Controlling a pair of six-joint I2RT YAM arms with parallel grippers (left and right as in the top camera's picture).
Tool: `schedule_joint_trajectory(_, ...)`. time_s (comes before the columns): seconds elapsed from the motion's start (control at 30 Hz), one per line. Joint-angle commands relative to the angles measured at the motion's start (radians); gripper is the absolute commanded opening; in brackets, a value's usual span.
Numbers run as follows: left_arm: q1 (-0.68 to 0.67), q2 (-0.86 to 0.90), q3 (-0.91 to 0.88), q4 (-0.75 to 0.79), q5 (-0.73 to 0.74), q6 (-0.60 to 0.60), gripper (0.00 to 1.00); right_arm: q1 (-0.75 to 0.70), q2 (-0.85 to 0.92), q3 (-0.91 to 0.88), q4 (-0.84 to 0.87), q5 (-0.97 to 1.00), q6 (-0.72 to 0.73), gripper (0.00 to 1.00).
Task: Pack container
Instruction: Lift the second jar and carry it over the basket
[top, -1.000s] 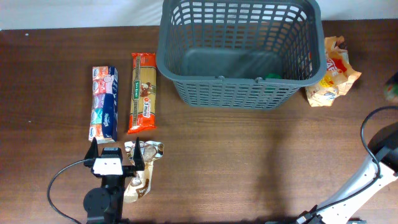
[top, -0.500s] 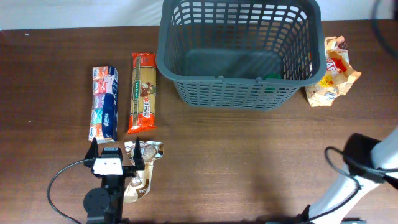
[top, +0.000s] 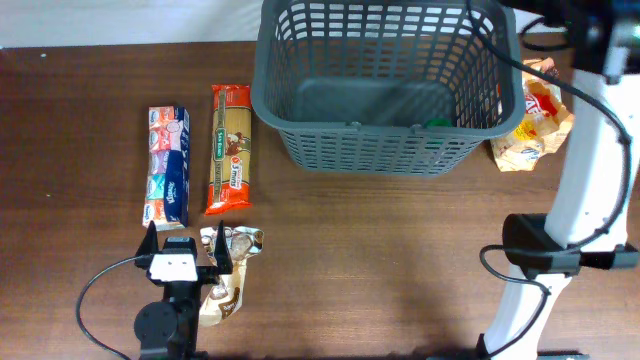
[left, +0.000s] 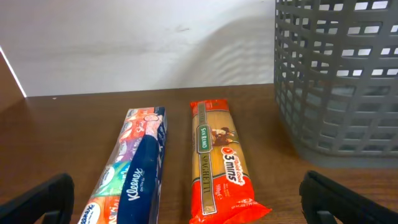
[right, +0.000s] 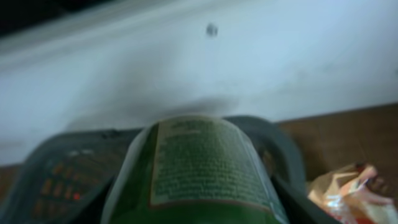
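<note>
The container (top: 290, 110) is a large dark grey lattice basket at the back of the table, also seen blurred in the right wrist view (right: 56, 168). My right gripper (right: 199, 214) is shut on a green can (right: 199, 168) with a printed label, held above the basket's far right corner. In the overhead view the right arm (top: 590, 120) reaches up to the top edge, and its jaws are hidden there. My left gripper (top: 187, 243) stands open at the front left, just short of the packets. Its fingers (left: 37, 199) are wide apart with nothing between them.
A tissue pack (top: 167, 165) and a red spaghetti pack (top: 230, 148) lie side by side left of the basket. A crumpled shiny packet (top: 228, 275) lies by the left gripper. An orange snack bag (top: 535, 115) lies right of the basket. Something green (top: 437, 123) shows inside the basket.
The right arm has swung from the table's right edge up and back to the basket's far right corner, carrying the green can. The left arm has not moved.
</note>
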Motion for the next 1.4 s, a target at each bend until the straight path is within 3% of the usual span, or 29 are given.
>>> schedule_joint_trajectory(0.0, 0.006, -0.008, -0.006, -0.001, -0.007, -0.010, 0.99, 0.026, 0.003, -0.093, 0.044, 0.029, -0.006, 0.04)
schedule_joint_trajectory(0.27, 0.006, -0.008, -0.006, -0.001, -0.007, -0.010, 0.99, 0.046, 0.033, -0.255, 0.080, 0.034, -0.007, 0.04)
schedule_joint_trajectory(1.37, 0.006, -0.008, -0.006, -0.001, -0.007, -0.010, 0.99, 0.087, 0.362, -0.257, -0.138, 0.138, -0.018, 0.04)
